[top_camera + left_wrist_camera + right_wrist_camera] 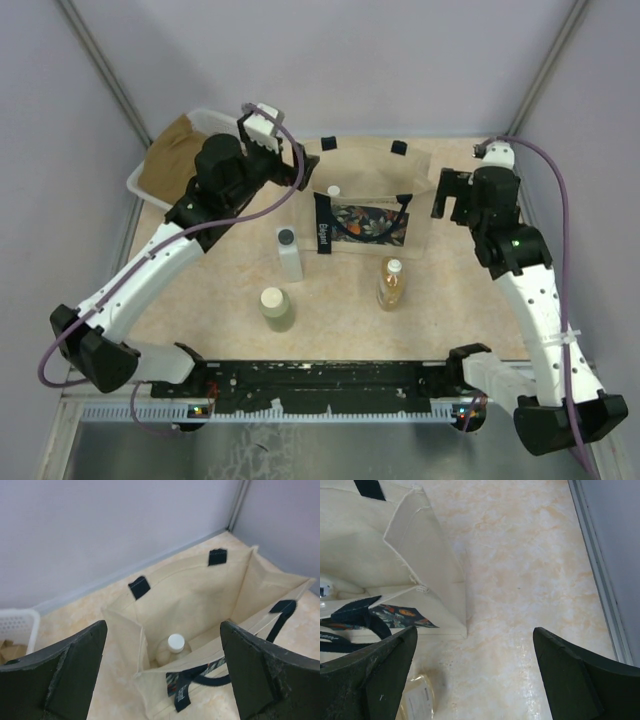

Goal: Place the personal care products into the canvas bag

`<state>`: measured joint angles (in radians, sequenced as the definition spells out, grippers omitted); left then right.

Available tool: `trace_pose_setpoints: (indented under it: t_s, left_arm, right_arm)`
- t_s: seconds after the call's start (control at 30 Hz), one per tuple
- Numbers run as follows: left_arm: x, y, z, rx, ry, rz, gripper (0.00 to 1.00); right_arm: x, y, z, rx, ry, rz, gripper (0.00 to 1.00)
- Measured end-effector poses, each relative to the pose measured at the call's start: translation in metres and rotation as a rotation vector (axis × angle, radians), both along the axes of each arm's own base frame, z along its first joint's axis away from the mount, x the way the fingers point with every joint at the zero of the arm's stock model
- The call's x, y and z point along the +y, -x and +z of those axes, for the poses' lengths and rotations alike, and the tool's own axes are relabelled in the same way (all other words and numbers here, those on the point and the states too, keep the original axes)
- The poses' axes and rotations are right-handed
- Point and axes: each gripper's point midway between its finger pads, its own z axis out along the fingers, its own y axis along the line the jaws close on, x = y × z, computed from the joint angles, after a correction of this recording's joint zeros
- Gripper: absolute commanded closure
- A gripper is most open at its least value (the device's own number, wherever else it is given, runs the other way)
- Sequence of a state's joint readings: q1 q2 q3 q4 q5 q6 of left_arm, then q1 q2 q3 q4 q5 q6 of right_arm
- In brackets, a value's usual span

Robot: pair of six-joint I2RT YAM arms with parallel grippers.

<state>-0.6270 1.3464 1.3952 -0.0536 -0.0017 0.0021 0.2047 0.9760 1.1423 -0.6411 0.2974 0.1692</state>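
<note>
Clear bottle (175, 645) sits in the canvas bag (370, 170); white bottle (289, 252), pale green bottle (276, 309) and amber bottle (391, 284) stand on the bench (470, 320) in front of it. Left tool (163, 630) hangs over the bag mouth and right tool (474, 630) is at its right end, both wide and empty. Bottles look light, rigid, slick and tippy, so pinch mid-body below the cap.

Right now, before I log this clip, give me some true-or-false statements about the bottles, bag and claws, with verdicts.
1. A clear bottle sits inside the bag. True.
2. The left claw grips a bottle. False: it is open and empty.
3. The black-capped bottle, green bottle and amber bottle stand on the table, outside the bag. True.
4. The right claw is shut. False: it is open.
</note>
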Motion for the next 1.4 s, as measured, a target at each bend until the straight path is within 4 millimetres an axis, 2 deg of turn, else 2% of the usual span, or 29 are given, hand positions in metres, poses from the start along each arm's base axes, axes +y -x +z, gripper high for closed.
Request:
trace_pose_setpoints:
  t_s: [0.07,0.13,0.2,0.3,0.47,0.57,0.83,0.9,1.1,1.23,1.4]
  left_arm:
    - [0.007,-0.002,-0.023,0.045,-0.034,0.037,0.00]
    - [0.013,-0.003,-0.058,0.110,-0.086,0.074,0.00]
    - [0.019,-0.002,-0.083,0.159,-0.127,0.097,0.00]
    - [0.029,0.004,-0.103,0.203,-0.166,0.122,0.00]
    - [0.043,0.016,-0.086,0.171,-0.139,0.147,0.00]
    - [0.049,0.022,-0.079,0.156,-0.126,0.152,0.00]
    - [0.054,0.025,-0.100,0.189,-0.157,0.169,0.00]
    - [0.055,0.025,-0.106,0.198,-0.165,0.169,0.00]
    - [0.054,0.026,-0.113,0.210,-0.173,0.163,0.00]
    - [0.053,0.027,-0.113,0.212,-0.169,0.154,0.00]
    - [0.051,0.028,-0.114,0.216,-0.167,0.148,0.00]
  right_arm:
    - [0.000,0.006,0.005,0.017,-0.014,-0.004,0.01]
    - [0.001,0.012,0.010,0.025,-0.028,-0.007,0.01]
    - [0.001,0.019,0.011,0.037,-0.043,-0.010,0.01]
    - [0.003,0.030,0.011,0.061,-0.070,-0.009,0.01]
    - [0.018,0.040,0.015,0.086,-0.119,0.035,0.01]
    - [0.037,0.043,0.009,0.133,-0.138,0.098,0.01]
    - [0.096,0.057,-0.013,0.307,-0.091,0.284,0.01]
    - [0.099,0.062,-0.012,0.320,-0.091,0.294,0.01]
    - [0.089,0.079,-0.005,0.309,-0.135,0.248,0.01]
    - [0.090,0.091,-0.026,0.357,-0.146,0.244,0.01]
    - [0.110,0.103,-0.058,0.453,-0.118,0.289,0.01]
